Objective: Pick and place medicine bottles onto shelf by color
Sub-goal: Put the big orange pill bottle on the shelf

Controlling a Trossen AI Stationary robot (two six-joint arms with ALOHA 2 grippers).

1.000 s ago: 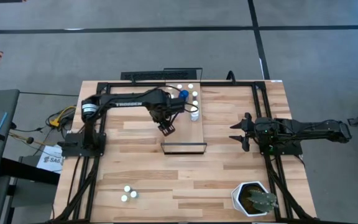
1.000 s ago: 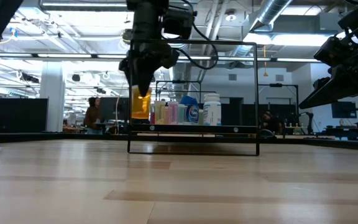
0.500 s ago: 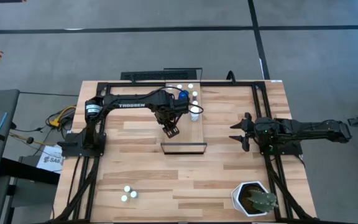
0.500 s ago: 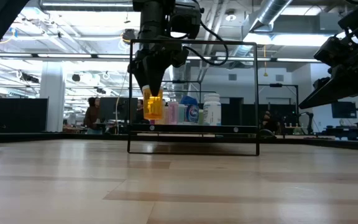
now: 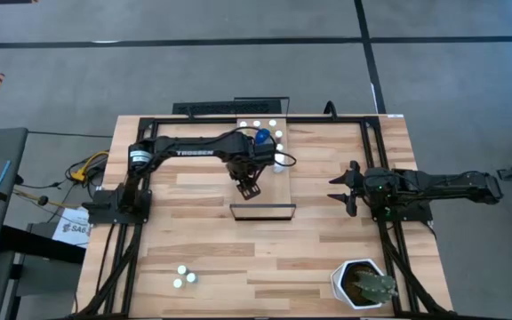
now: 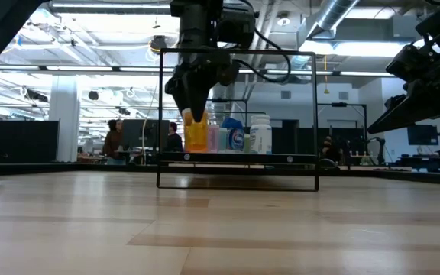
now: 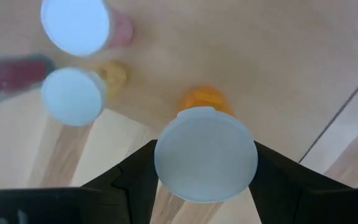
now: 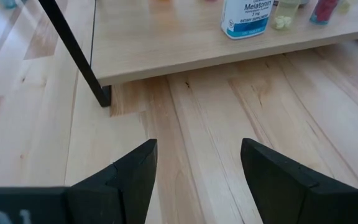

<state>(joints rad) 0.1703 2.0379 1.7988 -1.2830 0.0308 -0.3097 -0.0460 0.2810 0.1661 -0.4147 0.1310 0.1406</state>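
My left gripper point(image 5: 249, 187) is over the light-wood shelf point(image 5: 278, 191), shut on an orange bottle point(image 6: 195, 135) with a white cap point(image 7: 205, 154). The bottle's base is at the board; I cannot tell whether it touches. Several white-capped bottles point(image 5: 258, 124) and the bigger blue one point(image 5: 263, 136) stand on the shelf's far end. A pink bottle point(image 7: 122, 28) and a yellowish bottle point(image 7: 113, 74) stand on the shelf beside my left gripper. Three bottles point(image 5: 183, 276) stand on the table's near left. My right gripper point(image 5: 343, 188) is open and empty to the right of the shelf. My left gripper pinches the orange bottle at its cap end point(image 7: 166, 163) between its two fingers point(image 7: 135, 174), one on either side. The fingers come from above, pointing down. The bottle hangs upright below them, its orange body point(image 6: 195, 137) showing under the fingertips.
A dark wire frame point(image 6: 315, 114) stands over the shelf's near end. A white bottle with a printed label point(image 8: 246, 15) stands at the shelf's right edge. A white hexagonal plant pot point(image 5: 363, 284) sits at the table's near right.
My left gripper has carried the orange bottle toward the table's right, over the shelf, and has come down a little. The bottle has stayed upright in its hold.
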